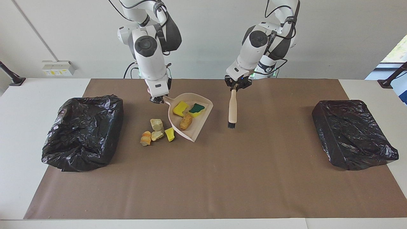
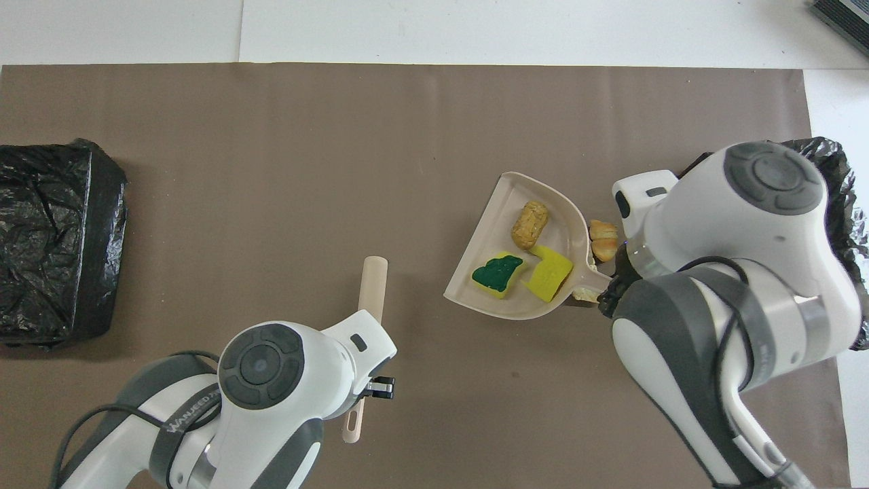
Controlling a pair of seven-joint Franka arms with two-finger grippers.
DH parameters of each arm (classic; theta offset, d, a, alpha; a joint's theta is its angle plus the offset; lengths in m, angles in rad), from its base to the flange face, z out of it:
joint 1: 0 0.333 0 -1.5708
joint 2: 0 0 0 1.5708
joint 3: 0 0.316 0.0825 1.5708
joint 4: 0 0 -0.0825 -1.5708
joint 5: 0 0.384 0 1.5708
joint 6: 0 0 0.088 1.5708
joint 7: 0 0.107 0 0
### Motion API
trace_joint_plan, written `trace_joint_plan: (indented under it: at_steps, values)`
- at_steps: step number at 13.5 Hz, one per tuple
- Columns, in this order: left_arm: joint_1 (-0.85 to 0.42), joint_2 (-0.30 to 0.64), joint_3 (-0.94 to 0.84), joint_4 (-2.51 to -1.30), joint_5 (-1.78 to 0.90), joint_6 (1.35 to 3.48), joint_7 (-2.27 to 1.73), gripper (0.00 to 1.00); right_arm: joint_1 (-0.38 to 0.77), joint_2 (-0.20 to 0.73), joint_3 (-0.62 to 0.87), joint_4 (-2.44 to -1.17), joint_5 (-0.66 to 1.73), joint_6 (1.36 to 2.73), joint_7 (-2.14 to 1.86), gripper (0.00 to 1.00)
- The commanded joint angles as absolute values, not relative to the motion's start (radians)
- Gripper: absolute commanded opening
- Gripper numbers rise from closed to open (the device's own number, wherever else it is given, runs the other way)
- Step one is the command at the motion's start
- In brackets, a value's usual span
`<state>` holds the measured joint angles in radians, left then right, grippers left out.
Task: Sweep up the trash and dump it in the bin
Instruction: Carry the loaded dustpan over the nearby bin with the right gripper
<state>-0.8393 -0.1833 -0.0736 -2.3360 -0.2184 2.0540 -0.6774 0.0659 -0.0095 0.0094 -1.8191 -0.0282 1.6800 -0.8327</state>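
Note:
My right gripper [image 1: 157,99] is shut on the handle of the pale pink dustpan [image 1: 197,124], which hangs tilted above the mat. In the pan lie a yellow sponge piece [image 1: 180,108], a green-topped sponge [image 1: 196,108] and a brown bread-like chunk [image 1: 185,121]. The pan's lip overlaps the loose trash on the mat: tan chunks [image 1: 156,124], an orange-brown piece [image 1: 146,138] and a yellow scrap [image 1: 170,134]. My left gripper [image 1: 236,86] is shut on the brush [image 1: 232,109], held nearly level with its bristles above the mat. Overhead, the dustpan [image 2: 502,204] and the brush [image 2: 372,285] show.
A black bag-lined bin [image 1: 84,132] stands at the right arm's end of the table, beside the loose trash. A second black bin [image 1: 351,133] sits at the left arm's end. A brown mat [image 1: 203,178] covers the table.

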Motion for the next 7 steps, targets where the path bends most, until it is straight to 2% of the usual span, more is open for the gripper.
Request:
trace_joint_plan:
  at_steps: [1,3,7]
  values:
    - [-0.939,-0.204,-0.058,-2.402,-0.201,2.133,-0.790,0.00,-0.072,-0.022,0.020,-1.795,-0.055,1.647,-0.981,0.00]
    - [-0.992,-0.196,-0.058,-2.448,-0.202,2.193,-0.837,0.00,-0.180,-0.018,0.020,-1.795,-0.089,1.667,-1.134,0.00]
    - [-1.002,-0.196,-0.060,-2.468,-0.216,2.227,-0.838,0.00,-0.339,-0.021,0.021,-1.802,-0.261,1.828,-1.400,0.00]
